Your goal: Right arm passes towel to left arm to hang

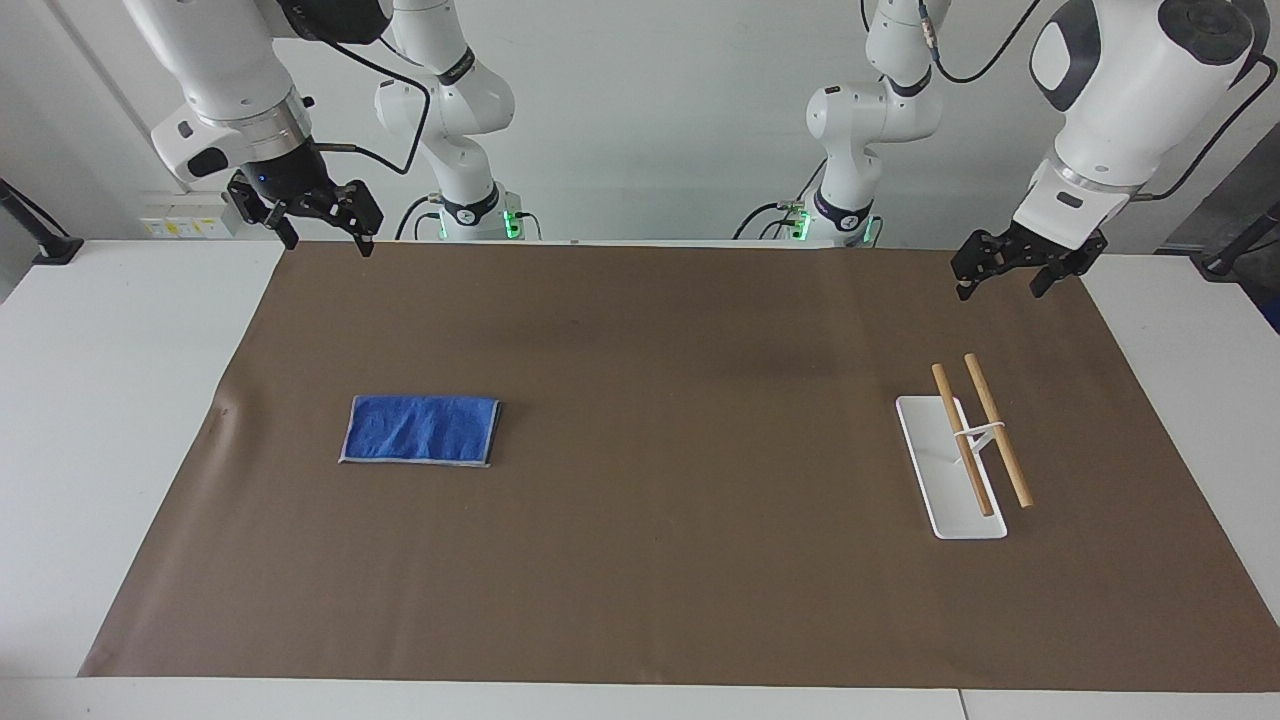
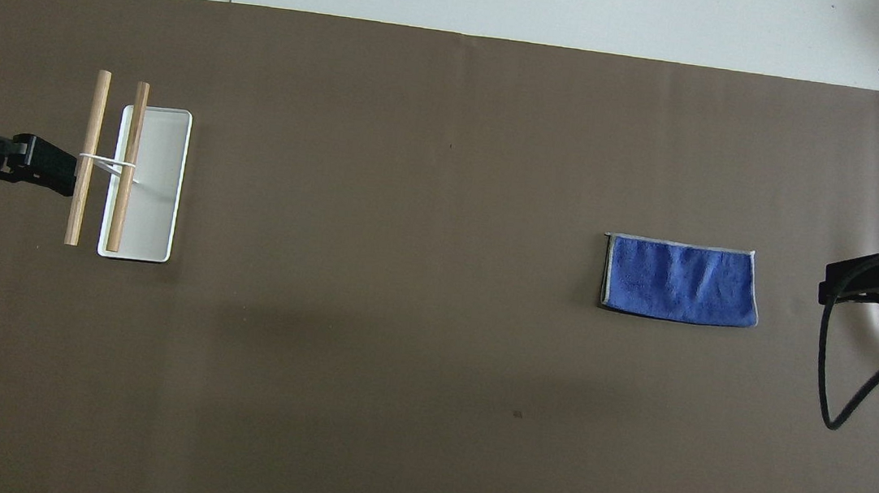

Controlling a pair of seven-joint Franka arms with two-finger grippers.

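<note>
A white table [image 1: 120,400] carries a brown mat [image 1: 660,420] that covers most of its top. On the mat, toward the right arm's end, a folded blue towel [image 1: 420,430] lies flat. Toward the left arm's end stands a rack [image 1: 950,470]: a white base plate bearing two wooden bars side by side, well apart from the towel.

White jointed arms, black clawed tools

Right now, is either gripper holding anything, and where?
Nothing is held. The right gripper and left gripper hang open and empty; the towel lies flat on the mat.
</note>
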